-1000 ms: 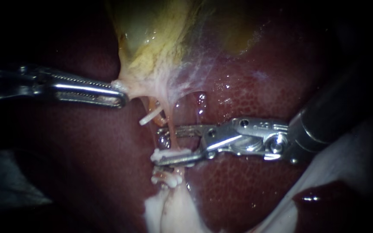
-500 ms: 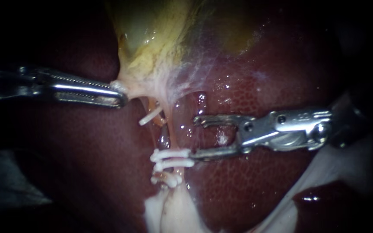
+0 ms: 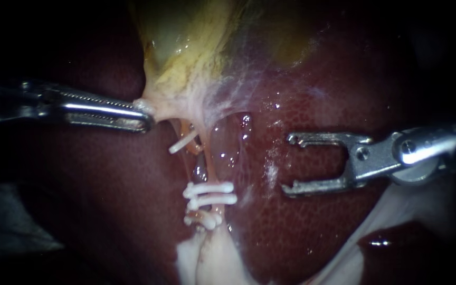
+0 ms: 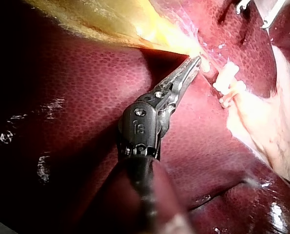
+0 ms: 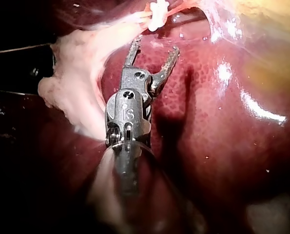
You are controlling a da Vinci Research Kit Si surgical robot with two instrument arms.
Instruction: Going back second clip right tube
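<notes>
Our right instrument (image 3: 290, 163) hangs over the liver (image 3: 302, 237), well clear of the right tube (image 3: 210, 163) on the side away from our left instrument (image 3: 142, 117). Its claw is wide open and empty, with no clip showing between the two halves. The right tube runs down from the gallbladder (image 3: 186, 47), and two white clips (image 3: 212, 199) cross it side by side, with another pale clump just beyond them. A single clip (image 3: 182, 142) sits on the neighbouring strand, on the left instrument's side of the right tube. The left instrument's claw is clamped on the gallbladder's lower end, stretching both strands taut. We judge the clip seated, so the step in hand is a clean retreat. To do it well, we draw the right instrument straight back along its own shaft, with the claw open so that neither tip hooks a clip or the tube. We lift it slightly so the lower tip does not scrape the wet liver beside the tube. The left instrument's pull should not change, because a slackened or jerked tube could load the fresh clips.
</notes>
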